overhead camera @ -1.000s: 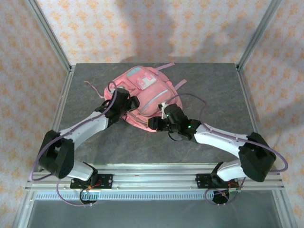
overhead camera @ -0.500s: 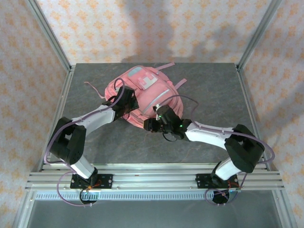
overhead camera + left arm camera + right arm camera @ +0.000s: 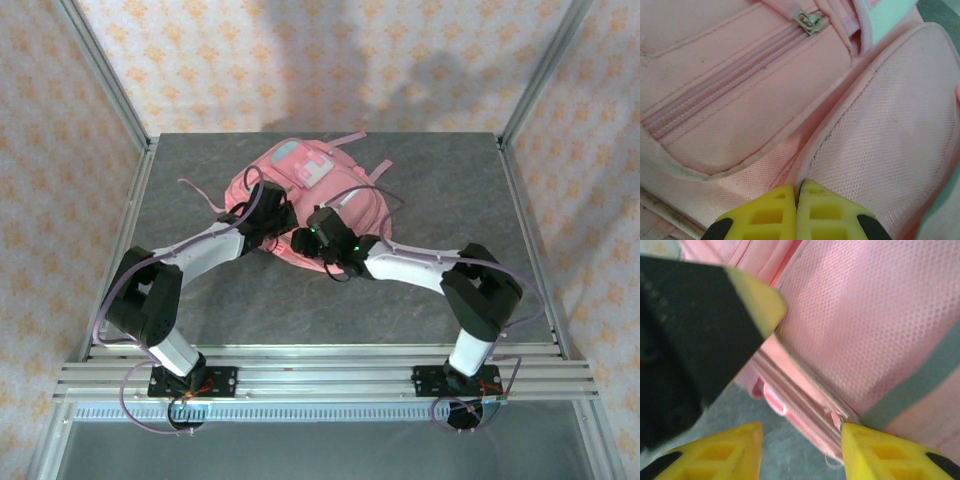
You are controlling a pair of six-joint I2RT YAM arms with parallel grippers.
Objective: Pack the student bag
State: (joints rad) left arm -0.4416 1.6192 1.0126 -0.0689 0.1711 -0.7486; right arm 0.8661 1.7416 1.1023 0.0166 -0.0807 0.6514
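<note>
Right hand [image 3: 800,436] slid onto woven pink student bag [image 3: 285,180] — spread; left hand [image 3: 797,199] pressed together.

The overhead camera sits above and behind my bases, looking down and forward across the whole grey tabletop [image 3: 430,300] to the large pink fabric backpack [image 3: 312,180]. My left wrist camera looks along my left gripper [image 3: 797,196], pressed very near the backpack [image 3: 740,100]. My right wrist camera looks past my right gripper [image 3: 800,432], equally near, at the backpack's zipped edge [image 3: 865,315] by the tabletop. All three views share the backpack's near side.
</note>
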